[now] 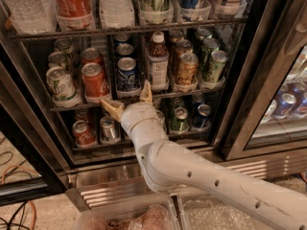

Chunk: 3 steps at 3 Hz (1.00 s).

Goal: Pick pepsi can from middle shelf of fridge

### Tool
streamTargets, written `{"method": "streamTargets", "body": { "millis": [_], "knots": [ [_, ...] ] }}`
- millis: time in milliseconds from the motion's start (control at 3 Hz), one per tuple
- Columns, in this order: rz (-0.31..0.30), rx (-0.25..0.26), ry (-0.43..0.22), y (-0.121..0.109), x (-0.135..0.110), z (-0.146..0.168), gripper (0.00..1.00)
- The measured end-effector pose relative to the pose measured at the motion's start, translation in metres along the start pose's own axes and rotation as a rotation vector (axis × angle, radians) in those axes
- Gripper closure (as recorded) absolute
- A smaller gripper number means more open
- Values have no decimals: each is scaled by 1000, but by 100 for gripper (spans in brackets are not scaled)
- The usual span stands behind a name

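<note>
The pepsi can (pixel 127 74) is blue with a silver top and stands on the middle shelf (pixel 86 103) of the fridge (pixel 244 95), between a red Coca-Cola can (pixel 95 82) and a dark bottle (pixel 157 63). My gripper (pixel 129 101) is open, its two tan fingers spread apart just below and in front of the pepsi can, at the shelf's front rail. One fingertip (pixel 146 90) points up to the right of the can, the other fingertip (pixel 109 106) lies low to its left. Nothing is held.
A 7UP can (pixel 61 85) stands at the shelf's left, a tan can (pixel 186 70) and green cans (pixel 213 66) at its right. Tall bottles (pixel 72 4) fill the rack above; cans (pixel 84 132) sit on the lowest rack. A glass door (pixel 283 90) stands right. A clear bin (pixel 129 217) lies below.
</note>
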<state>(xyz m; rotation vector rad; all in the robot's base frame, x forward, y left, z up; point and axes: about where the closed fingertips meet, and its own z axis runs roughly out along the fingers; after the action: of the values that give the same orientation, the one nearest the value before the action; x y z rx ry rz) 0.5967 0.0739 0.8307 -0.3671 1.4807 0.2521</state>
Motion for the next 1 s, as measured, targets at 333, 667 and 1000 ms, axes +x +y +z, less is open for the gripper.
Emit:
{"method": "streamTargets", "body": {
  "millis": [333,667,1000],
  "knots": [
    [0,13,0,-4,1,1,32],
    [-4,24,-1,-6,1,3,25],
    [-12,36,-9,-9,-2,8,24]
  ]
}}
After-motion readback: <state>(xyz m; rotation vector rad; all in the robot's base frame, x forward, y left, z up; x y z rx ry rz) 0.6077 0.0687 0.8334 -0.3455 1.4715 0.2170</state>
